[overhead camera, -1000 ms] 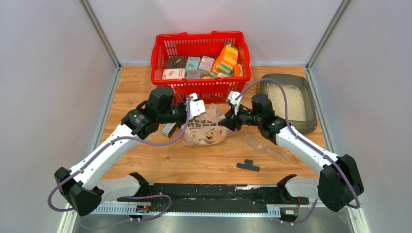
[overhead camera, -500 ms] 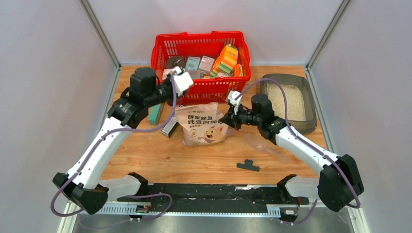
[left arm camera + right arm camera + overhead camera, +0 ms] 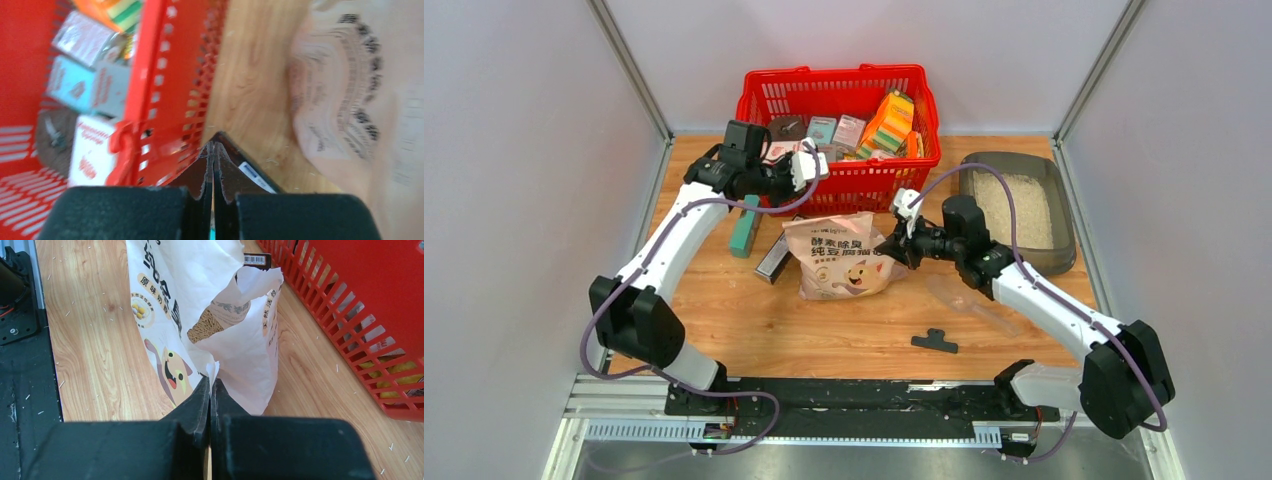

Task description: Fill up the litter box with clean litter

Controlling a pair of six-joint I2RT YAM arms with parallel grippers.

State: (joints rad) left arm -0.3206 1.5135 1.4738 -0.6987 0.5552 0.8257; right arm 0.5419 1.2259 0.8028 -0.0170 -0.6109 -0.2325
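Note:
The litter box [image 3: 1064, 255] is a grey tray at the back right, with pale clean litter [image 3: 1024, 210] spread inside. The pinkish cat-printed bag [image 3: 844, 258] stands mid-table in front of the basket. My right gripper [image 3: 891, 250] is shut on the bag's torn right edge, and the right wrist view shows it pinching that edge [image 3: 210, 382]. The bag's mouth [image 3: 235, 295] gapes open and a tan granular patch shows inside. My left gripper [image 3: 812, 168] is shut and empty. It hovers at the basket's front-left wall, apart from the bag, and is blurred in the left wrist view [image 3: 214, 147].
The red basket [image 3: 839, 185] of packaged goods stands at the back centre. A teal block [image 3: 746, 225] and a dark flat object [image 3: 772, 262] lie left of the bag. A clear scoop [image 3: 969, 298] and a black clip [image 3: 935, 341] lie near the right arm.
My left gripper has left the bag's top-left corner and swung back and left to the basket's front wall. The bag now stands more upright. My right gripper has closed on the bag's edge.

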